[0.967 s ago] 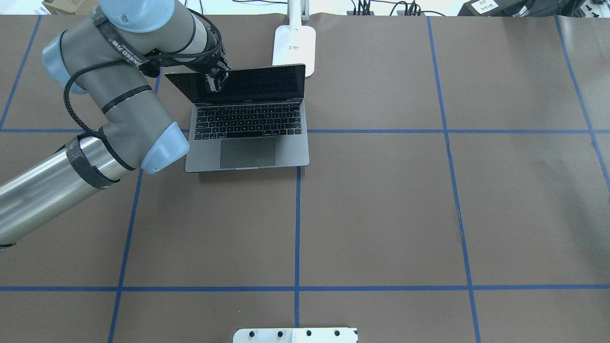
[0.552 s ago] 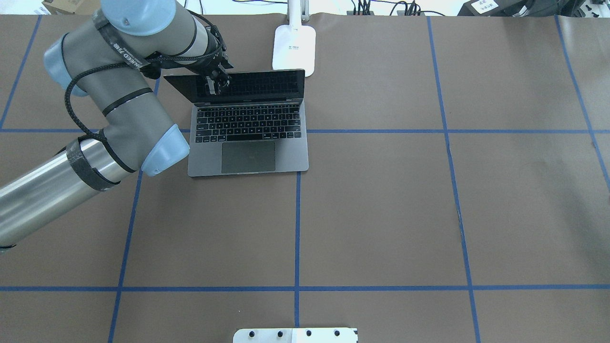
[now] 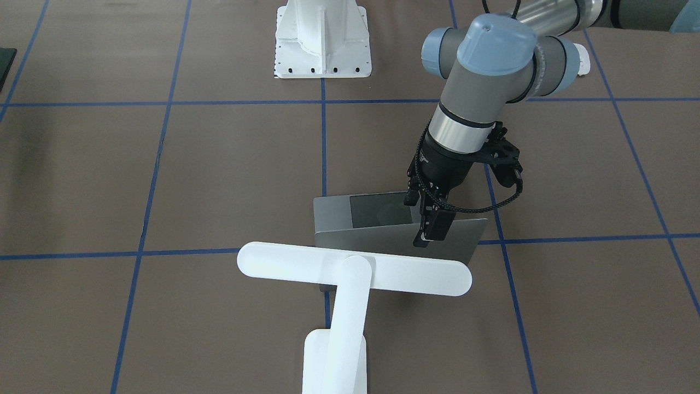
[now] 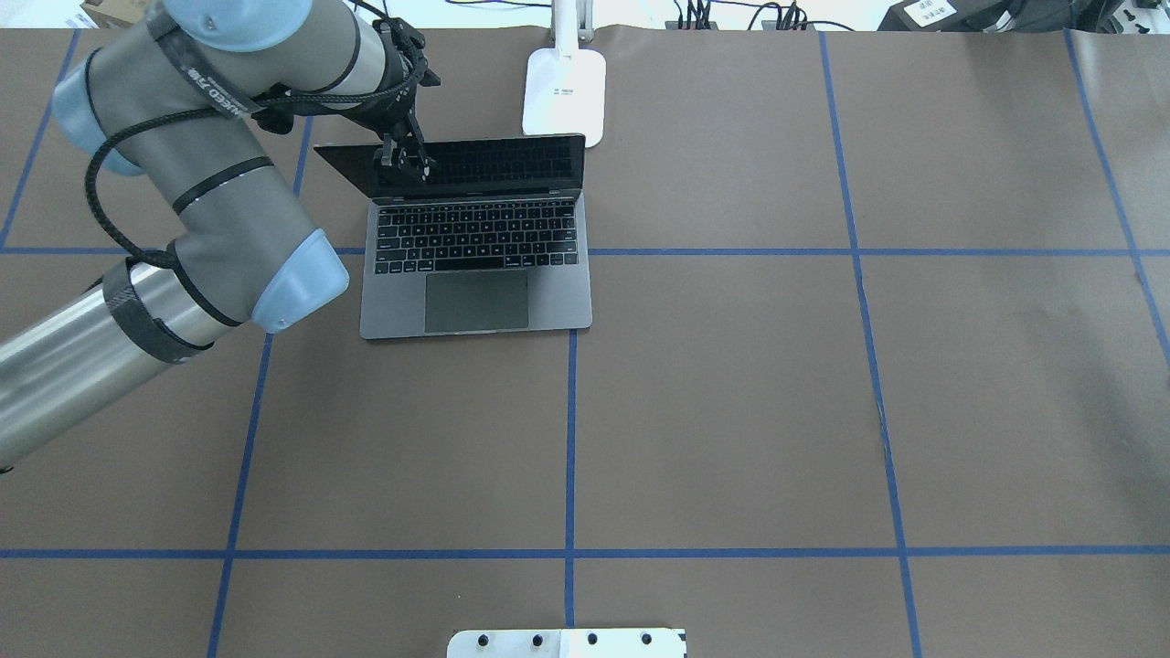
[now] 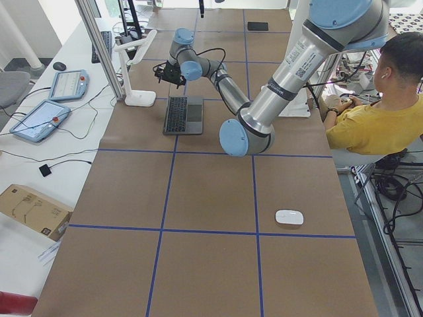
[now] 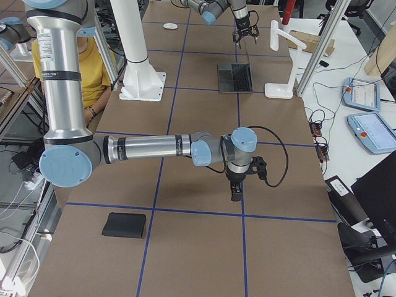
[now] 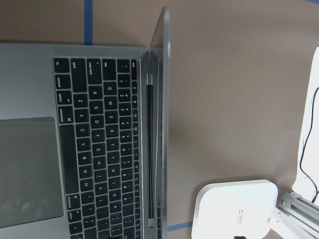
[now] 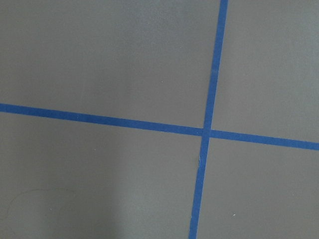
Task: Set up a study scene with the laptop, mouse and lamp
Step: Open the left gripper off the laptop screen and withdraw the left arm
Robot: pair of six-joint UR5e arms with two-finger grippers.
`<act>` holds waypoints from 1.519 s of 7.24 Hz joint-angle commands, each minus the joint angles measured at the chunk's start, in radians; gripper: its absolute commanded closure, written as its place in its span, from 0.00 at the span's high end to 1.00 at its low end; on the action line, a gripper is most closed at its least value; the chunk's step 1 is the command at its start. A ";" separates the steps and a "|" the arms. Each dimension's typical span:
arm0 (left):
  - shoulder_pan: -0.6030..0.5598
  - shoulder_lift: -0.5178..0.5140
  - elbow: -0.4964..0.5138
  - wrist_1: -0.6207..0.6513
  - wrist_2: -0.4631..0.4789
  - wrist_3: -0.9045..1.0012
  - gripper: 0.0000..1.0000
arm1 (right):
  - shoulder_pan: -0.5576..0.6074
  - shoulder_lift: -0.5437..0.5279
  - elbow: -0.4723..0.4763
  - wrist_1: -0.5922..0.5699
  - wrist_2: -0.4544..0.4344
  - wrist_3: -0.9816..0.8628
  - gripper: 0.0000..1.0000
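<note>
The laptop (image 4: pixel 475 302) has a matt grey metal shell, and its screen (image 4: pixel 494 164) is dark and glossy. The lamp (image 3: pixel 350 268) and mouse (image 5: pixel 289 216) look like smooth white plastic. The table covering (image 4: pixel 731 411) is matt brown, paper-like, crossed by blue tape (image 4: pixel 569 439).

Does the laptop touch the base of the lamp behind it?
Apart. The left wrist view shows a strip of brown table between the hinge edge of the laptop and the base of the lamp. In the overhead view the raised lid hides that gap.
</note>
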 commanded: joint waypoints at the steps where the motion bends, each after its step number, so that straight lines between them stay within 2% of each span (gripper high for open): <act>1: -0.083 0.107 -0.122 0.002 -0.144 0.206 1.00 | 0.001 0.000 0.000 0.000 0.000 0.000 1.00; 3: -0.214 0.264 -0.216 0.002 -0.321 0.509 1.00 | -0.001 0.002 0.002 0.000 0.000 0.002 1.00; 5: -0.358 0.440 -0.256 0.001 -0.497 1.000 1.00 | 0.001 0.006 0.024 0.002 0.002 -0.003 1.00; 7: -0.479 0.612 -0.261 0.001 -0.540 1.479 1.00 | 0.001 0.008 0.028 0.002 0.002 -0.002 1.00; 9: -0.597 0.771 -0.247 0.004 -0.540 2.005 1.00 | 0.001 0.009 0.092 0.002 0.003 0.002 1.00; 11: -0.683 0.874 -0.243 0.053 -0.540 2.263 1.00 | 0.001 -0.017 0.083 -0.008 0.044 0.003 1.00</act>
